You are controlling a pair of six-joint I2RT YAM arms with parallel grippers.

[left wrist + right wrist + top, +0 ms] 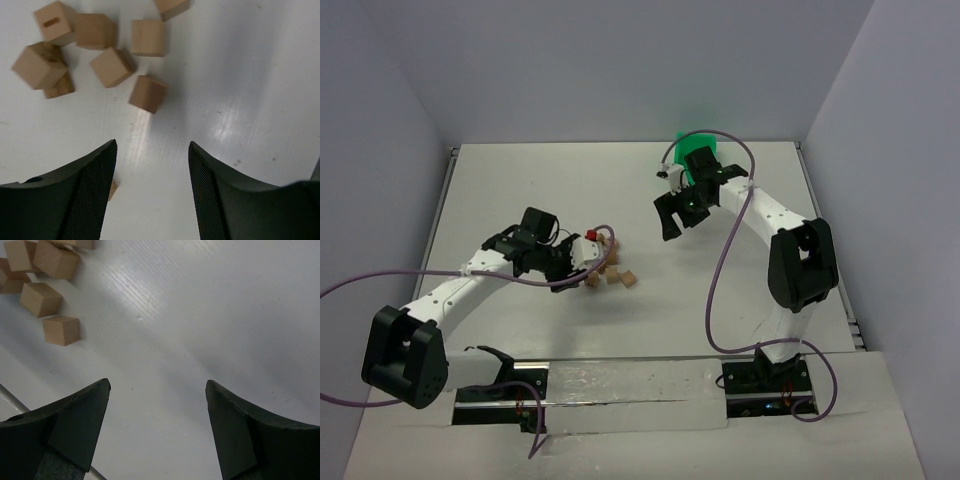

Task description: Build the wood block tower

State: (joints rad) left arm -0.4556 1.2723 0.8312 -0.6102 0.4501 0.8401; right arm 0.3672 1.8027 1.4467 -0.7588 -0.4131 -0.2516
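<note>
Zero cubes (610,270) are stacked and no tower is in view.

Left hand (152,146): low over the worktop (250,100), roughly half open, empty, only bare surface between the fingers. A corner of one cube (113,190) peeks out beside one finger. It's mostly hidden, so can't tell if they touch.

Just ahead of the gap the nearest cube (147,93) sits alone, flat on one face, turned diagonal to the fingers. Beyond it is a loose cluster (95,45) of some seven more. Several touch, one looks propped on another, and one has a slot in its face.

Right hand (157,385): further out and to the right, well apart from the pile, wide open, holding nothing. Green bin (696,148) sits behind it near the far wall.

Handling, my read:
- Plain wood, so light and rigid with no crush risk. The smooth faces should hold fine against the textured pads (90,200).
- Take the nearest cube on two opposite flat faces, mid-height, with the wrist turned square to it first. A pinch across corners would likely spin it.
- Present opening looks enough for one cube.
- Pick loners first, since cluster cubes get nudged.
- Light cubes make a tippy column, so release gently.
</note>
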